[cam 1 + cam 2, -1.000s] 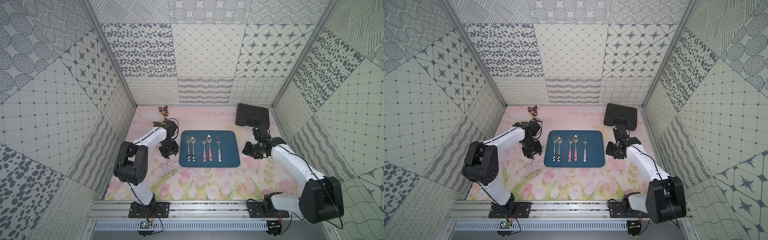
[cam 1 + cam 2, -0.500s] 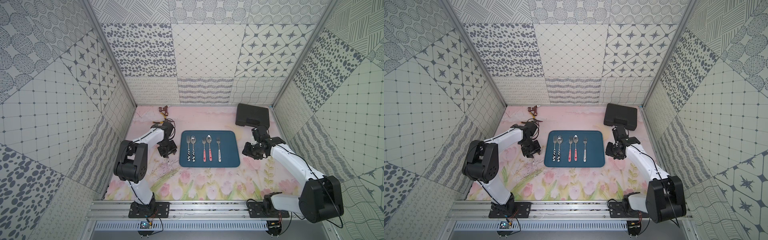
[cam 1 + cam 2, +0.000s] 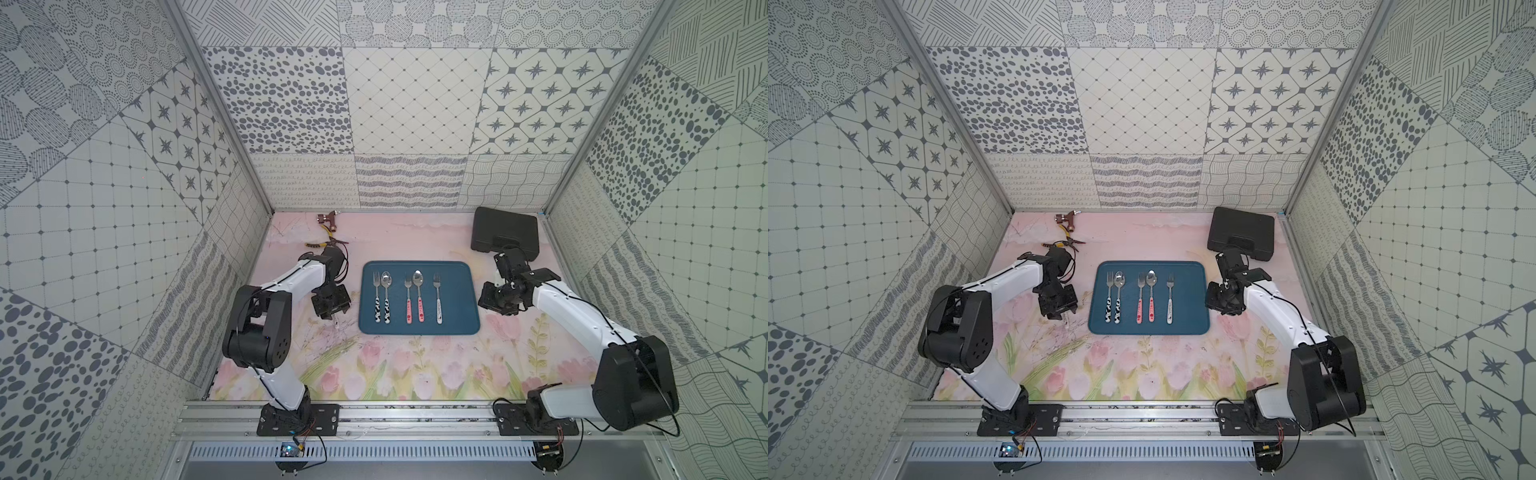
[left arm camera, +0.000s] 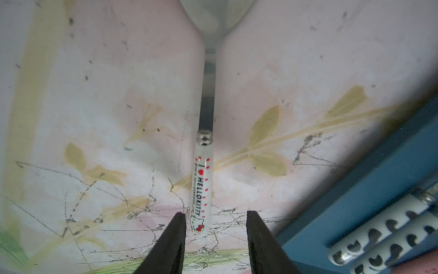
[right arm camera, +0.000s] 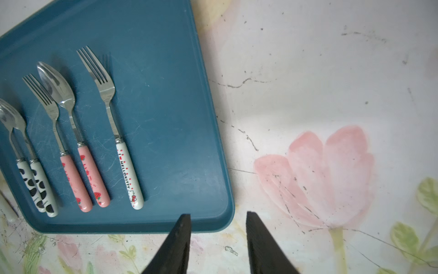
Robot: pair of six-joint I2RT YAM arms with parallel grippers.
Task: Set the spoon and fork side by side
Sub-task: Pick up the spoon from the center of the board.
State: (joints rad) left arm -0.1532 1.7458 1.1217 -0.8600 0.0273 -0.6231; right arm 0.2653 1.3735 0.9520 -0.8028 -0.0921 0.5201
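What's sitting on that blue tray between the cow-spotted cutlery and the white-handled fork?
A pink-handled fork and a pink-handled spoon, side by side on the tray. They show in both top views, and in the right wrist view too.

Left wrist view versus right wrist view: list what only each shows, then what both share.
Only the left wrist view: most of a Hello Kitty spoon lying on the floral mat inside the open left gripper. Only the right wrist view: the Hello Kitty fork, the pink-handled spoon, and the open, empty right gripper. Both: the blue tray, the cow-patterned handles and the pink fork's handle on it, the end of the Hello Kitty spoon's handle, that mat.
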